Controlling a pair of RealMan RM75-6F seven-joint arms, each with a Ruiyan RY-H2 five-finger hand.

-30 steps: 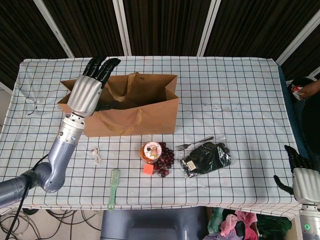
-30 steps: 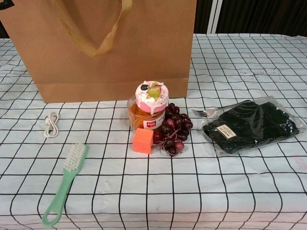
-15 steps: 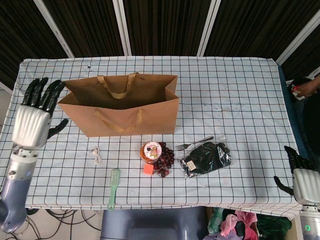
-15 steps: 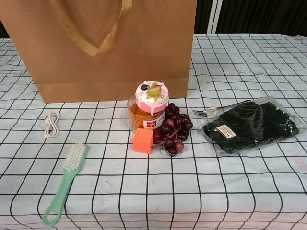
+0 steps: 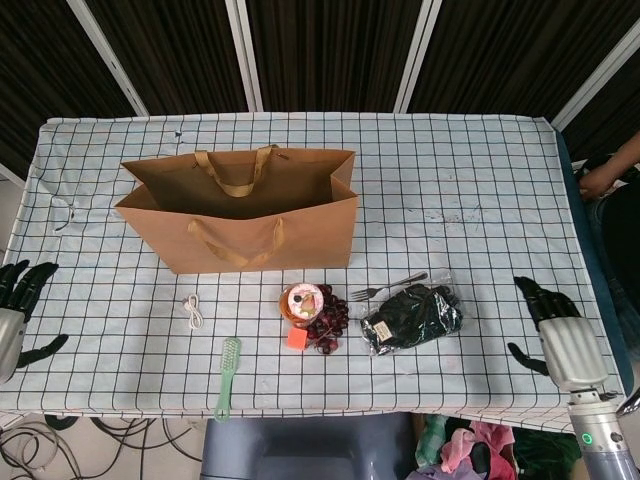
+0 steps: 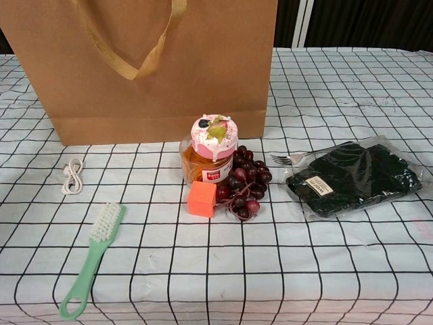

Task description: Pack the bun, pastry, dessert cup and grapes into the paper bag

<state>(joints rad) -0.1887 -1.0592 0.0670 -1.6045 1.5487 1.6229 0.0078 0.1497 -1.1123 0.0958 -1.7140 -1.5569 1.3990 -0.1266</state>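
Observation:
The brown paper bag (image 5: 240, 215) (image 6: 149, 64) stands open at the table's back left. In front of it sit the pink-topped dessert cup (image 5: 302, 301) (image 6: 208, 149) and, touching it, the dark grapes (image 5: 328, 320) (image 6: 245, 186). To their right lies a dark cloth item in a clear wrapper (image 5: 412, 317) (image 6: 352, 177). No bun shows; the bag's inside is mostly hidden. My left hand (image 5: 15, 318) hangs empty over the table's left edge, fingers spread. My right hand (image 5: 555, 330) is by the right front edge, also empty with fingers apart.
A small orange cube (image 5: 296, 339) (image 6: 201, 198) rests against the cup. A fork (image 5: 388, 286) (image 6: 298, 158) lies by the dark cloth item. A green brush (image 5: 227, 376) (image 6: 91, 261) and a coiled white cable (image 5: 192, 311) (image 6: 71, 175) lie front left. A person's hand (image 5: 600, 180) shows at far right.
My left hand has drawn back from the bag's mouth, down and left, to the table's edge. My right hand has risen and moved inward toward the table.

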